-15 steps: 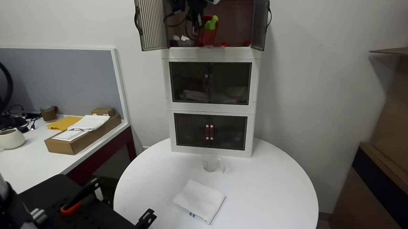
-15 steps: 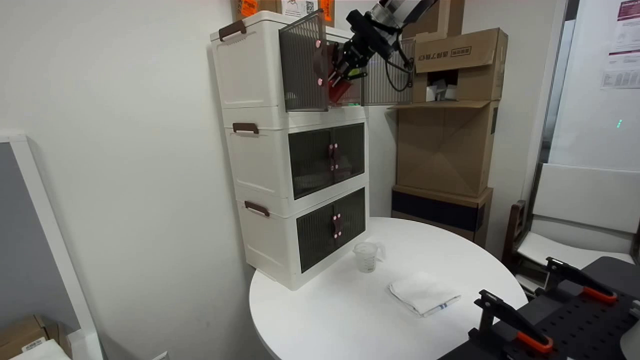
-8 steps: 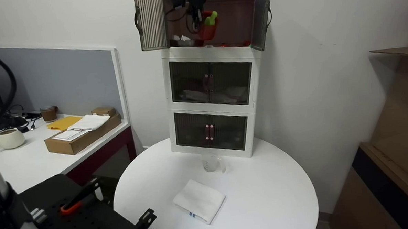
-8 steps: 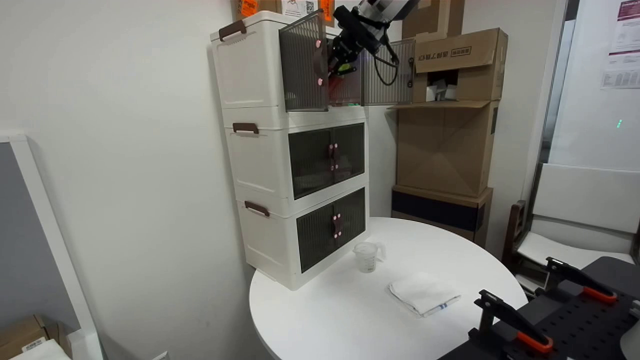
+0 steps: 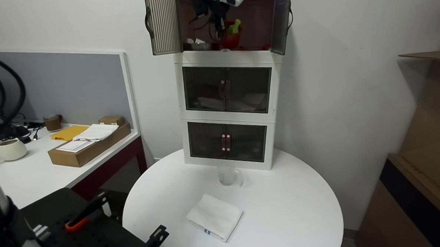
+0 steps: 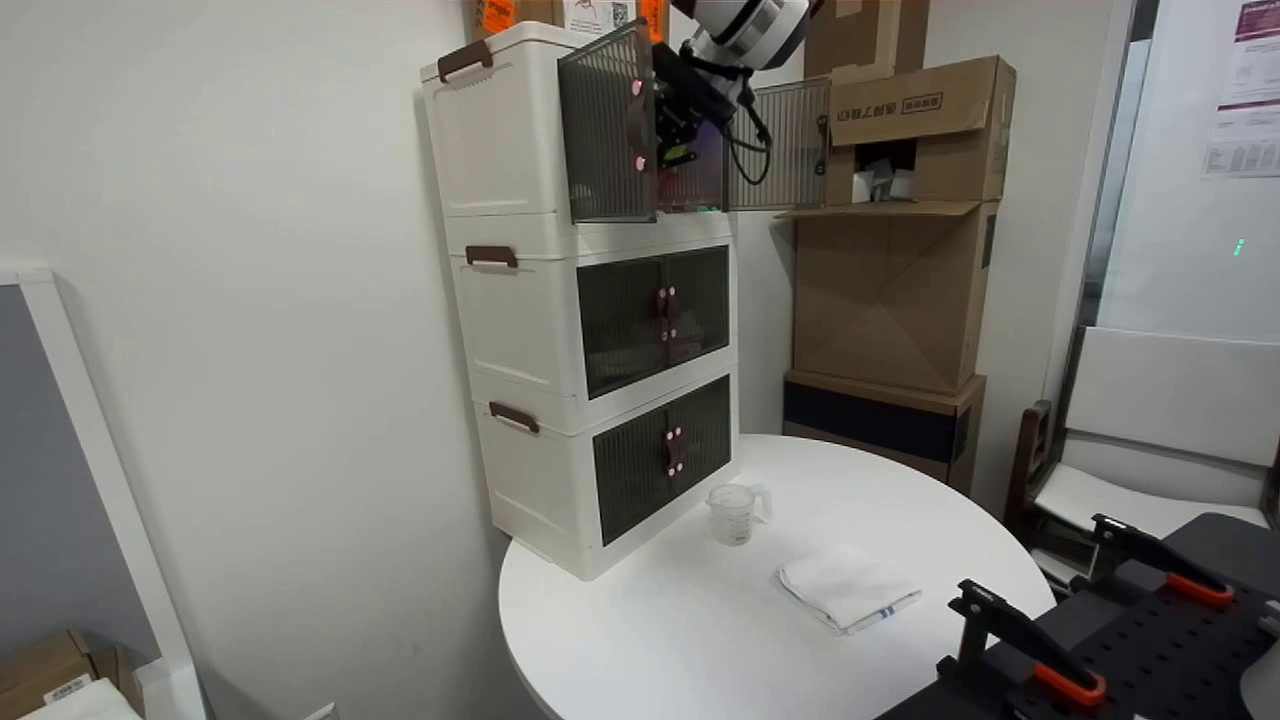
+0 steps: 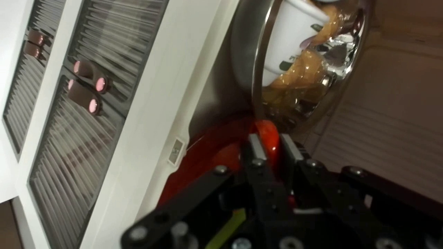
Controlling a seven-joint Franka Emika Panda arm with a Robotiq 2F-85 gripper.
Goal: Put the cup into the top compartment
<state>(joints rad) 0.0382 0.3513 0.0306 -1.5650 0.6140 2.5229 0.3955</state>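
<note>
The claw [image 7: 274, 147] grips the cup [image 5: 231, 40] (red) inside the top compartment [image 5: 257, 19].

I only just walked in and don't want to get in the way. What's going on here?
A robot arm reaches into the open top compartment of the white cabinet, its gripper closed on part of the red cup, which has a green object sticking out. The cup is inside, near a metal bowl, but not yet let go; I can't tell whether it is resting on its base. On the round table below are a clear measuring cup and a folded white cloth.
</note>
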